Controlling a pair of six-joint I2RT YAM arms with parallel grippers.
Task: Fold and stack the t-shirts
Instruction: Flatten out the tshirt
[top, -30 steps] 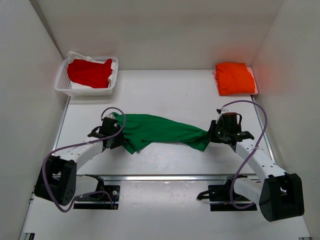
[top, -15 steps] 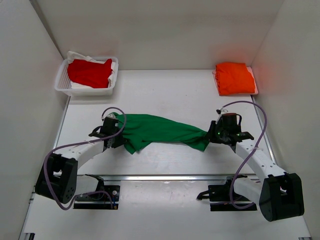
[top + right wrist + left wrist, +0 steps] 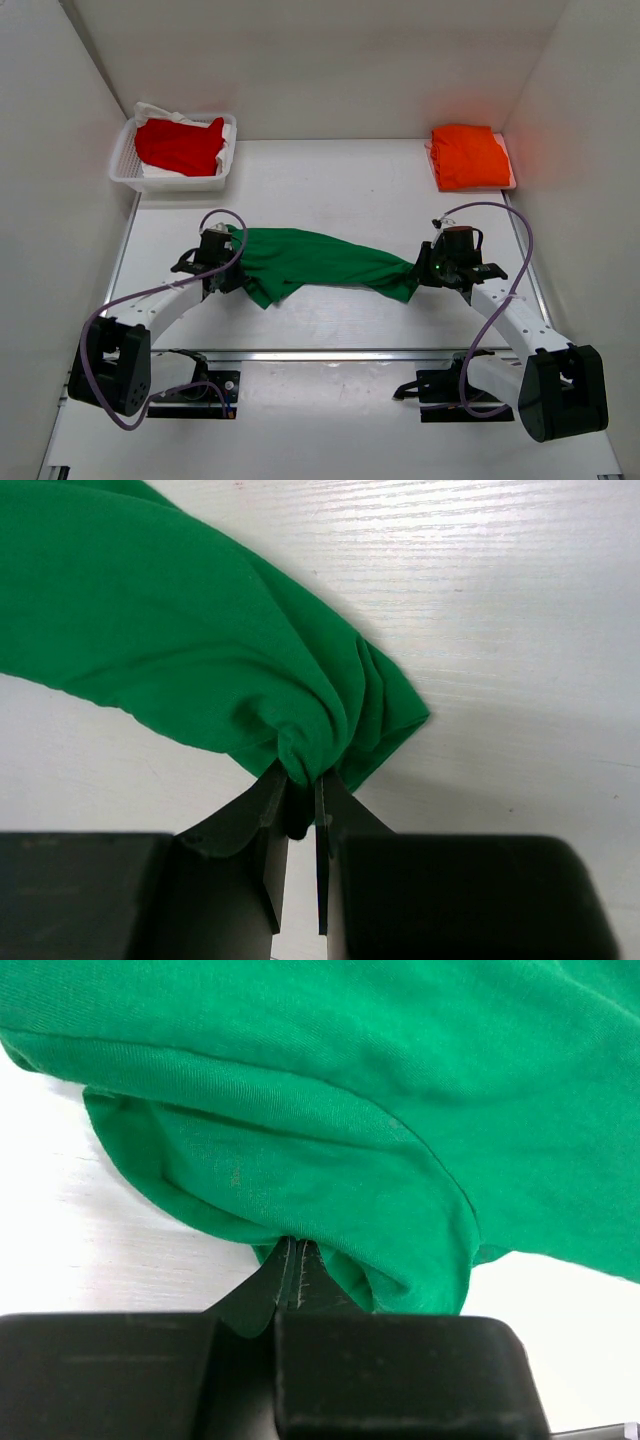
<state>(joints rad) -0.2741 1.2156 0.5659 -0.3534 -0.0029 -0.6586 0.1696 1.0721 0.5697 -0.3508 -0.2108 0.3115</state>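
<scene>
Pinching opposite edges of green t-shirt [image 3: 310,262]: left gripper [image 3: 296,1268], right gripper [image 3: 303,792].

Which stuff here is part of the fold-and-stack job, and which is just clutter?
Job:
green t-shirt, pinched at its ends by left gripper and right gripper
orange t-shirt, folded, far right
red t-shirt, far left

Just there:
white mesh basket, holding the red one

Two white arms [image 3: 160,300], black joints and bases [image 3: 565,390], looping purple cables [image 3: 490,204], black wrists
</scene>
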